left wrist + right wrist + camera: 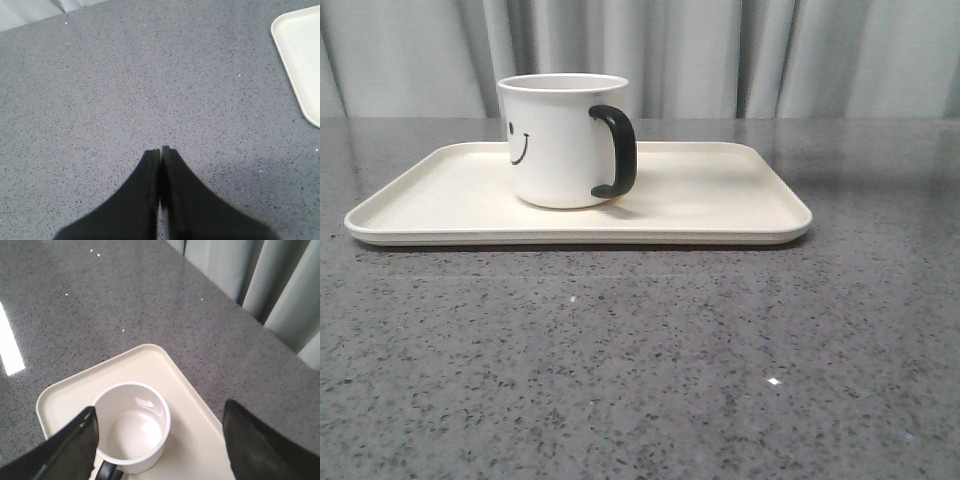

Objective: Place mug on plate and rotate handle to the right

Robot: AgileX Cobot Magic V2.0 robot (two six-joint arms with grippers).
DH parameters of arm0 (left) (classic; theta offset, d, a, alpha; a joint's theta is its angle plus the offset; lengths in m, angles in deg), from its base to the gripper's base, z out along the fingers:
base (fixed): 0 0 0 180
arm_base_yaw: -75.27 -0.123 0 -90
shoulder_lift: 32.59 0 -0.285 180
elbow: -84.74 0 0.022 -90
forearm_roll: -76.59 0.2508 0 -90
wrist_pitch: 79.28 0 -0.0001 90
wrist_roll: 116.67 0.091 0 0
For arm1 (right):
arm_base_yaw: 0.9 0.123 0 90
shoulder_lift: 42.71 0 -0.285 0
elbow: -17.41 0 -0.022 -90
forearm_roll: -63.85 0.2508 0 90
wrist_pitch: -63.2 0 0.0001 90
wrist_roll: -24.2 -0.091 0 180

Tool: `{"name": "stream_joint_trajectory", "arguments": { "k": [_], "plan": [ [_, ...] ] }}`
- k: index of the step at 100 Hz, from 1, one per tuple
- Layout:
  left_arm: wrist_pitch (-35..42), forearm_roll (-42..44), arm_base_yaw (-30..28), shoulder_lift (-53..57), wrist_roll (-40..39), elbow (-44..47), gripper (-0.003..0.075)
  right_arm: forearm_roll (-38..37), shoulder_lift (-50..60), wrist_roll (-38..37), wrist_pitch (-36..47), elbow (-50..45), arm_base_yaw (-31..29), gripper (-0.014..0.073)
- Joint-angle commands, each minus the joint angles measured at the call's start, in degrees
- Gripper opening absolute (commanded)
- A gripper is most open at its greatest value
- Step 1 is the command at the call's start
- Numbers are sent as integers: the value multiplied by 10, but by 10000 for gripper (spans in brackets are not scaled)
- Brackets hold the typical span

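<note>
The white mug with a black smiley face stands upright on the cream plate, left of the plate's middle. Its black handle sticks out toward the right and a little toward the camera. In the right wrist view I look down into the empty mug, with the handle near the lower edge. My right gripper hovers above the mug, open, fingers wide apart and touching nothing. My left gripper is shut and empty over bare table, with a corner of the plate off to one side.
The grey speckled tabletop stretches in front of the plate. Pale curtains hang behind the table's far edge. Neither arm shows in the front view.
</note>
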Motion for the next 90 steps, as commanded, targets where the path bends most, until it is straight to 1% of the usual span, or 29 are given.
{"name": "stream_joint_trajectory", "arguments": {
  "k": [1, 46, 68, 90],
  "plan": [
    [35, 7, -2, -1, -5, -12, -20, 24, 2, 3, 18, 20, 5, 525],
    [35, 7, -2, -1, -5, -12, -20, 27, -87, 2, 2, 20, 7, 524],
    [35, 7, -2, -1, -5, -12, -20, 29, -113, -1, 1, 20, 7, 516],
    [35, 6, -2, -1, -5, -12, -20, 38, -132, -1, 12, 20, 20, 516]
  ]
}}
